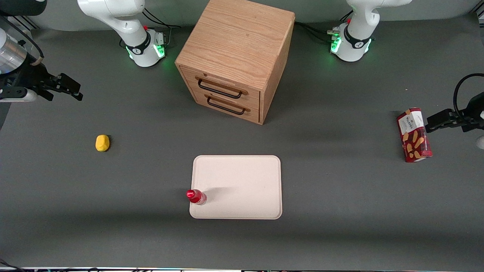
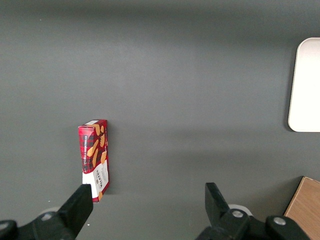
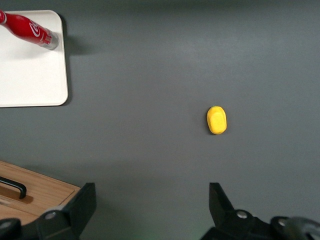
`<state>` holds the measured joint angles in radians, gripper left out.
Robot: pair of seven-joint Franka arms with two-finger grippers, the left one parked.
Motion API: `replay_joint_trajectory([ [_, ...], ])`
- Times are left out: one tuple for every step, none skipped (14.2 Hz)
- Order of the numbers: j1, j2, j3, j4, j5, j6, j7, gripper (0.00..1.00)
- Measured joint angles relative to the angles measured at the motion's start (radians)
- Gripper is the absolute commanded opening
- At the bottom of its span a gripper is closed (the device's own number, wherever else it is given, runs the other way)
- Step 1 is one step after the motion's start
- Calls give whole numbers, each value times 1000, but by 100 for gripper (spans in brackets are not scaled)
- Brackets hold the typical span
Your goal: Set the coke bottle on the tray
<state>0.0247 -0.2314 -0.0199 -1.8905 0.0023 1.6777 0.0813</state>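
While the small slim red coke bottle (image 1: 196, 197) stands upright on the flat pale cream rectangular tray (image 1: 242, 181), at its corner nearest the working arm's end, the black two-finger gripper (image 1: 70, 88) hangs well apart w/ fingers spread, nothing held, above bare grey table (image 1: 113, 207) near a small yellow lump (image 1: 102, 143).

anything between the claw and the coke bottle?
Only the yellow lump, roughly midway; otherwise bare mat, front view. Open claw is raised; bottle stands on the tray.

The dark grey worktop (image 1: 340, 211) carries the cream tray (image 1: 242, 181); a wooden drawer cabinet (image 1: 236, 56); a yellow lump (image 1: 102, 143); a red snack box (image 1: 414, 135); the open hand (image 1: 70, 89) hangs above its working-arm end.
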Motion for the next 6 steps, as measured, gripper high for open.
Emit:
replay_joint_trajectory([
  [1,10,1,31,3,-25,20,100],
  [1,20,2,61,5,-54,37,100],
  [2,30,3,88,7,-82,47,100],
  [3,40,4,107,8,-100,54,100],
  [4,52,5,120,11,-109,57,100],
  [4,66,5,129,19,-110,58,100],
])
